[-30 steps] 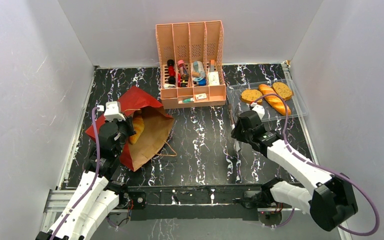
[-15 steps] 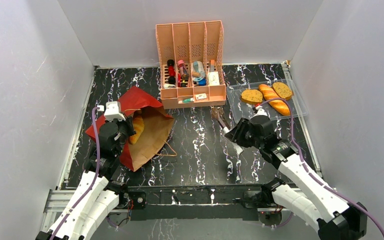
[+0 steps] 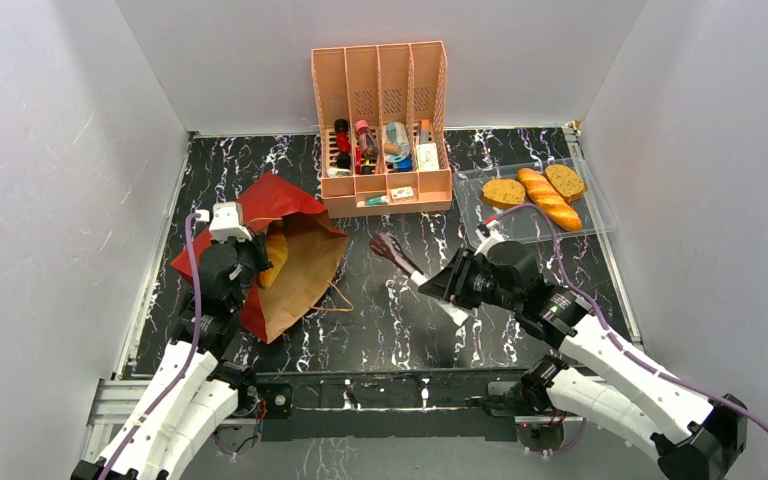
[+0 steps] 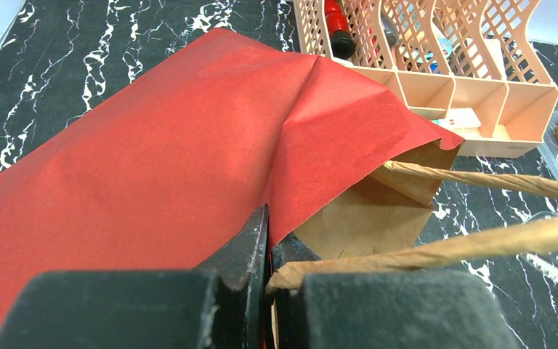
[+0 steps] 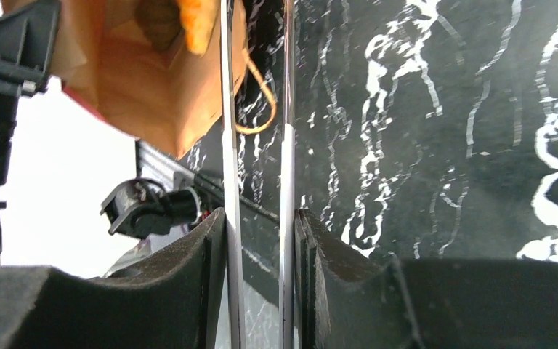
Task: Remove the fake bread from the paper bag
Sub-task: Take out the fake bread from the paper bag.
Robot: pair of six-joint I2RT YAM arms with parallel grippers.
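The red-and-brown paper bag (image 3: 305, 278) lies on its side, mouth open, a golden fake bread (image 3: 276, 256) and a darker brown one inside.

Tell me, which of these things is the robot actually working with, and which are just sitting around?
Part of the job:
- paper bag, pinched by the left gripper
- bread in the bag
- three breads in the clear tray
- tongs, held by the right gripper

Just lying about:
- pink organizer
- small bottles and boxes in it

A lab test cell: white walls (image 3: 60, 200) enclose a marbled table (image 3: 400, 310).
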